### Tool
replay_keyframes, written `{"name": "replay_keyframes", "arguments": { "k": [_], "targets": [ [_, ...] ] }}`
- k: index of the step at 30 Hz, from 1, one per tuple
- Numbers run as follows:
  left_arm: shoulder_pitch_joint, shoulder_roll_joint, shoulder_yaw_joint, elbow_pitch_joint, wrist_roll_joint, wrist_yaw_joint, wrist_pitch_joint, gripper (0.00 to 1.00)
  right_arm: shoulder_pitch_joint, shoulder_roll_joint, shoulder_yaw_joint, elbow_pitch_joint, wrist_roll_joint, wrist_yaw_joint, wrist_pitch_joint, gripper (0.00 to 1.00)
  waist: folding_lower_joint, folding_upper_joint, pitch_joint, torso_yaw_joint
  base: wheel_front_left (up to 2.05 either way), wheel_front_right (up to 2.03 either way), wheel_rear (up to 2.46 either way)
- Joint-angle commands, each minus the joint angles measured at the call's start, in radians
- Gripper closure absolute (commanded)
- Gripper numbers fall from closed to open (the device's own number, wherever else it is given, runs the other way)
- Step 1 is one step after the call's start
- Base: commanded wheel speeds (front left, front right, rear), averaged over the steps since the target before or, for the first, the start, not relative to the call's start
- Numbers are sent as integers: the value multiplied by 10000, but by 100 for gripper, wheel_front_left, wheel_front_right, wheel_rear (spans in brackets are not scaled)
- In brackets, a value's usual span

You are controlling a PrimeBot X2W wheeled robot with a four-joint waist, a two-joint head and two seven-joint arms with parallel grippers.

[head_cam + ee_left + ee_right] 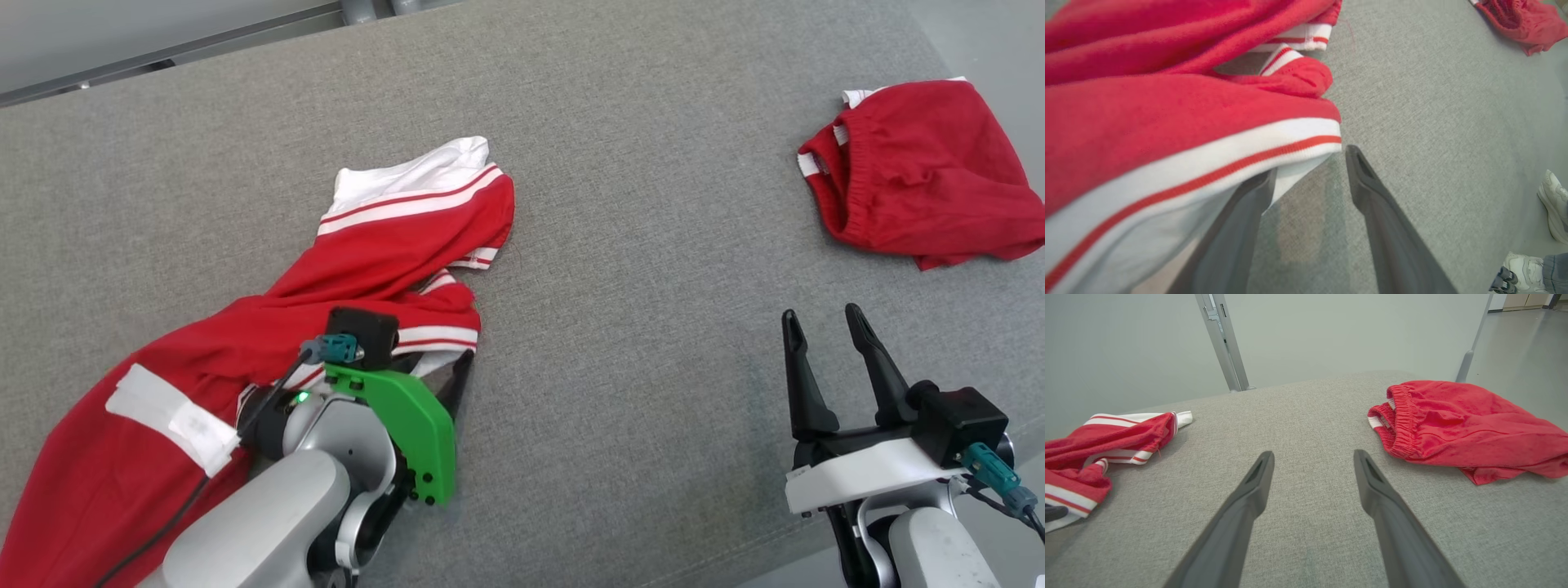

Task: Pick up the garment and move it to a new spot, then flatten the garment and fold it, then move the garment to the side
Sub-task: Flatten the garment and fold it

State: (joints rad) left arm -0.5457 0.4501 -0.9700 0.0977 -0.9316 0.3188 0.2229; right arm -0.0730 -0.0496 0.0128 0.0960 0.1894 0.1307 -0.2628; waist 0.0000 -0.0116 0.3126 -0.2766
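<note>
The garment (392, 245), red with white striped bands, lies crumpled on the left of the grey cushion (637, 343). My left gripper (445, 359) is at its near-right hem, jaws apart. In the left wrist view the white hem (1229, 163) drapes over the tip of one finger, while the other finger (1367, 192) stands clear of the cloth on bare cushion. My right gripper (820, 314) hovers open and empty over the cushion at the lower right, between the garment (1098, 437) and a second red piece.
Red shorts with an elastic waistband (922, 171) lie bunched at the far right, near the cushion's edge. A metal post (1224, 343) and a pale wall stand behind. A person's white shoes (1553, 204) are on the floor beyond the cushion's edge.
</note>
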Motion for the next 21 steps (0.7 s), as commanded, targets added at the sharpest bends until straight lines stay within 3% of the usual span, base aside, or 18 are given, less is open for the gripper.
{"name": "replay_keyframes", "arguments": {
  "k": [1, 13, 16, 19, 21],
  "targets": [
    [-240, -184, 186, 132, -134, -110, -147, 100, -106, -21, 3, -4, 44, 1, -28, 0, 0, 116, 13, -27, 0, 0, 0],
    [-1304, -907, 1067, 1357, -784, -160, -208, 98, -49, -21, 106, 124, 214, 1, -26, 0, 0, 116, 18, -309, 0, 0, 0],
    [-1366, -977, 949, 1861, -828, -270, 1, 72, -11, -18, 152, 175, 221, 1, -26, 0, 0, 116, -23, -368, 0, 0, 0],
    [-1281, -907, 759, 2103, -614, -351, -71, 53, 34, -23, 110, 174, 234, 1, -26, 0, 0, 116, -84, -431, 0, 0, 0],
    [-1161, -776, 593, 2022, -419, -395, -123, 20, 113, -19, 77, 166, 219, 1, -26, 0, 0, 116, -143, -434, 0, 0, 0]
  ]
}}
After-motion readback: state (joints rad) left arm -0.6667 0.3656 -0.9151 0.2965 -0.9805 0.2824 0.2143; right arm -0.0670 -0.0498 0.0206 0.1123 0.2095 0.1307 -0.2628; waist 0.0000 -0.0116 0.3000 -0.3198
